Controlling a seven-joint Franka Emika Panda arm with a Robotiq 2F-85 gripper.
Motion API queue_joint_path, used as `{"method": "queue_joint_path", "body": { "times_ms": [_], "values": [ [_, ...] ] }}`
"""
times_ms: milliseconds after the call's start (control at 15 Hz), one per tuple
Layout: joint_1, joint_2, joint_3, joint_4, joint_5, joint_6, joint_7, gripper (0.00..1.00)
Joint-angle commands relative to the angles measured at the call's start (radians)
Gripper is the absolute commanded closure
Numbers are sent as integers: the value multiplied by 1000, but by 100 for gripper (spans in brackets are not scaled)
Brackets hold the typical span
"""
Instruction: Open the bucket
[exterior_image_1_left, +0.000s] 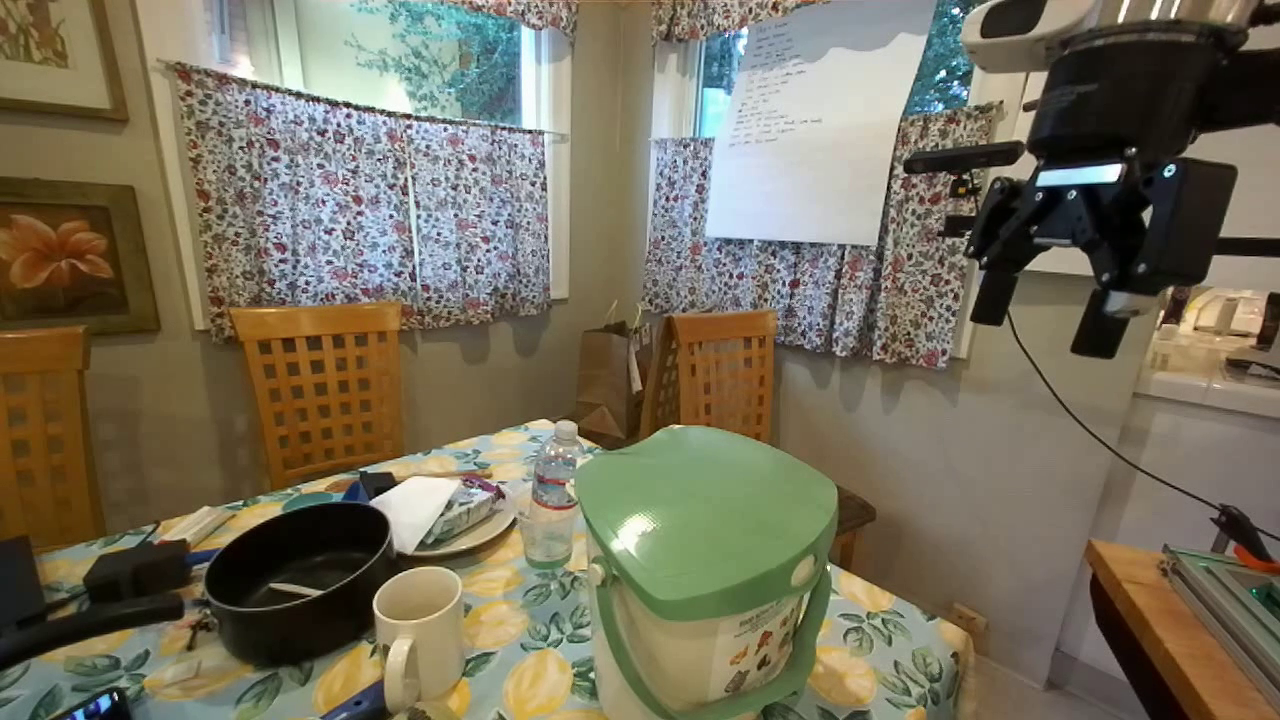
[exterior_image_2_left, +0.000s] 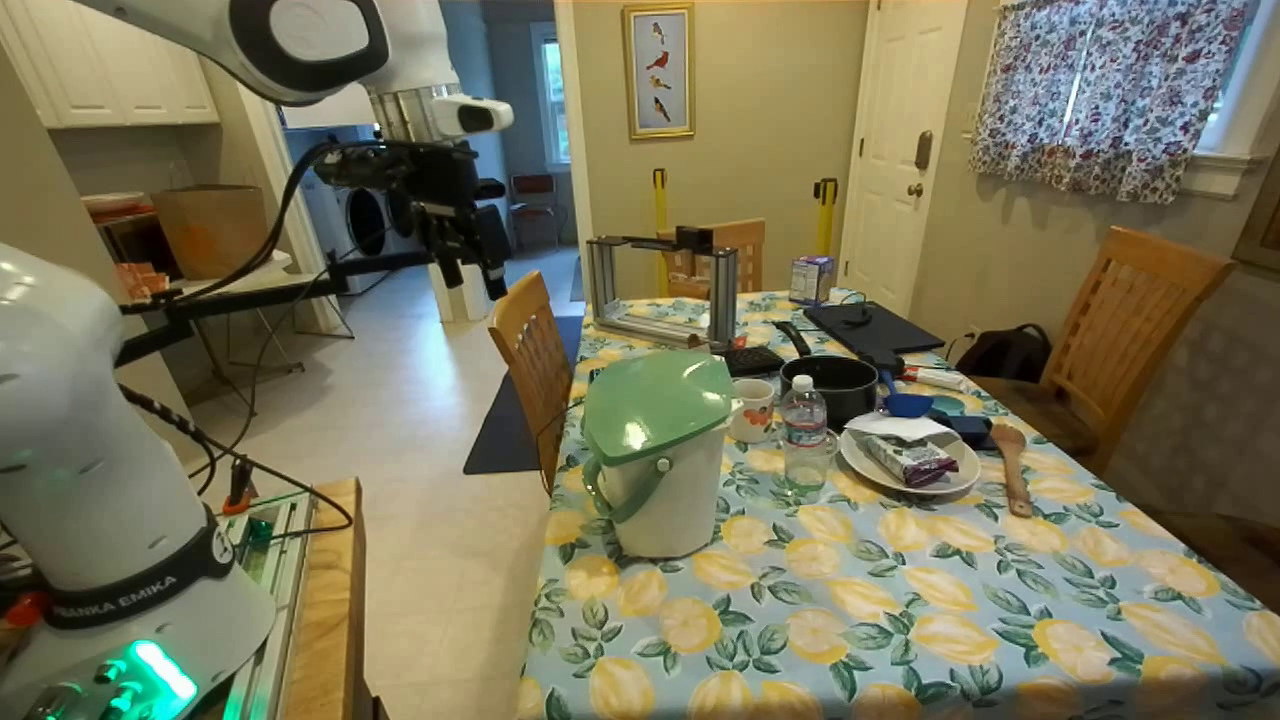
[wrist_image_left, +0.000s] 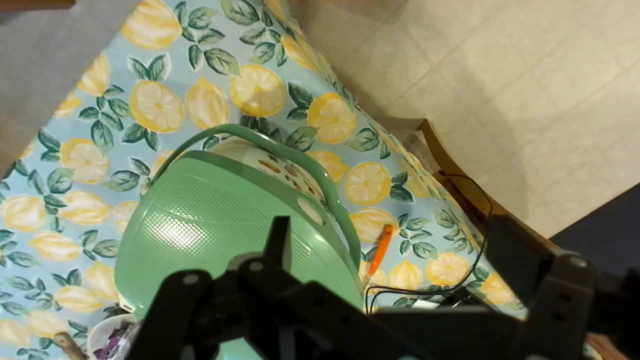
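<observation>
The bucket (exterior_image_1_left: 705, 510) stands upright on the table, cream-white with its green lid shut. It also shows in an exterior view (exterior_image_2_left: 660, 400) and from above in the wrist view (wrist_image_left: 210, 215). Its green handle (wrist_image_left: 300, 155) hangs down against the side. My gripper (exterior_image_1_left: 1045, 312) is open and empty, well above the table and apart from the bucket. It also shows in an exterior view (exterior_image_2_left: 475, 280), to the bucket's side on the robot's side. In the wrist view the two fingers (wrist_image_left: 392, 225) stand wide apart; one overlaps the lid in the picture, and the gripper hides the lid's lower part.
A bottle (exterior_image_2_left: 804, 430), a white mug (exterior_image_1_left: 420, 630) and a black pan (exterior_image_1_left: 300, 580) stand near the bucket. A plate (exterior_image_2_left: 960, 475) holds packets. An orange-handled tool (wrist_image_left: 382, 250) and cables lie beside the bucket. A metal frame (exterior_image_2_left: 722, 300) and a chair (exterior_image_2_left: 530, 350) stand by.
</observation>
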Motion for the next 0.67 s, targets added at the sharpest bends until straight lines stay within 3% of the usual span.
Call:
{"method": "queue_joint_path", "body": {
  "times_ms": [0, 600],
  "values": [
    [44, -18, -11, -50, 35, 101, -20, 0],
    [41, 88, 3, -80, 8, 407, 12, 0]
  ]
}}
